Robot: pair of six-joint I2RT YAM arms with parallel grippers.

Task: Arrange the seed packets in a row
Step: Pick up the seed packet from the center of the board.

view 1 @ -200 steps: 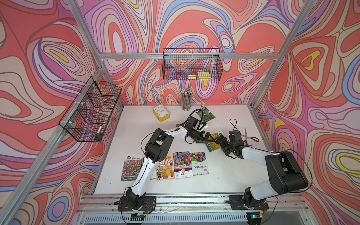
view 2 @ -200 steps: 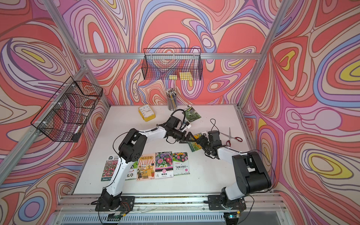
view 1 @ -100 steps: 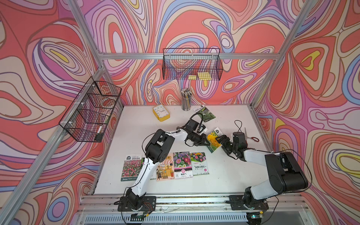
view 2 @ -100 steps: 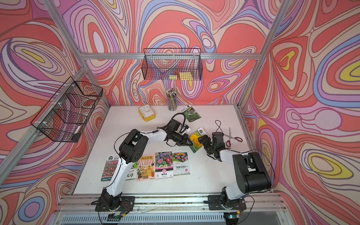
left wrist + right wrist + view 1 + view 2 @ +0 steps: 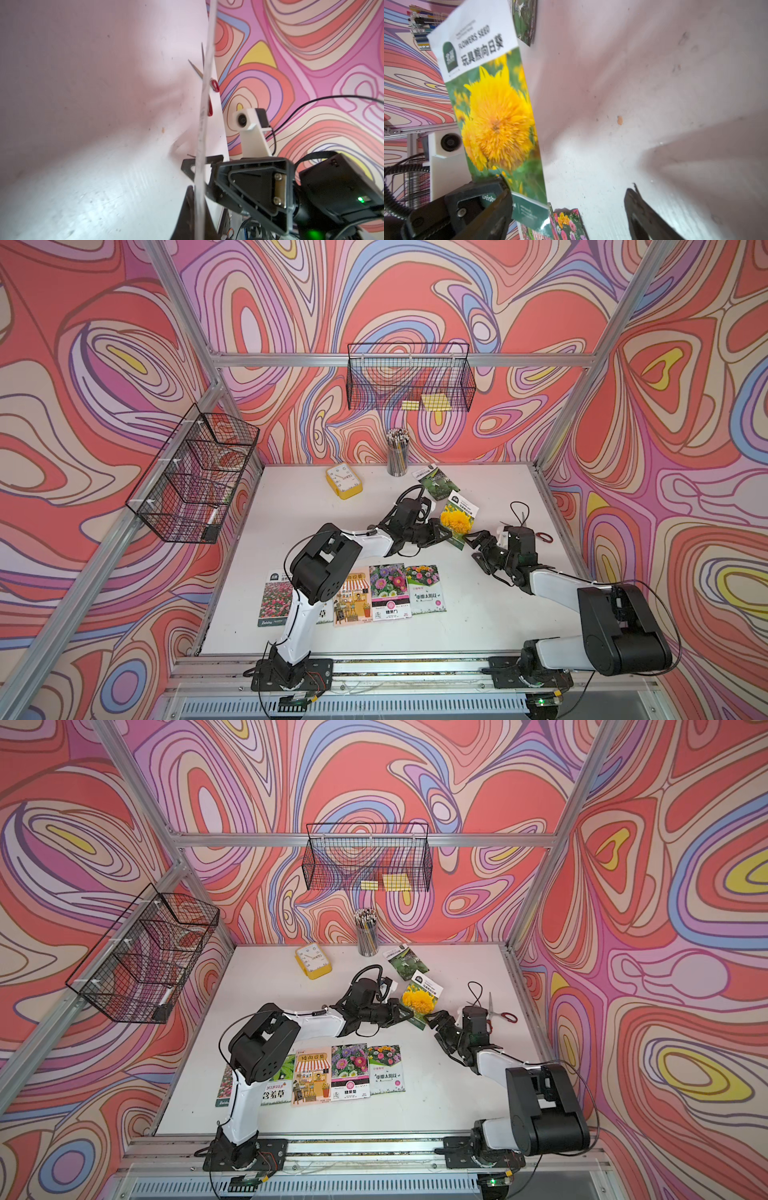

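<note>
The left pincer (image 5: 447,533) was clenched on the lower edge of the sunflower packet (image 5: 458,515), holding it raised off the worktop (image 5: 478,626) near the middle, its printed face turned towards the right arm. The right pincer (image 5: 473,547) stood wide open just beside the packet's lower corner, gripping nothing. Five other packets (image 5: 388,591) lay side by side in a row at the front of the worktop, one partly hidden behind the left arm. A leaf packet (image 5: 436,483) lay at the back, near the pencil cup (image 5: 397,458).
</note>
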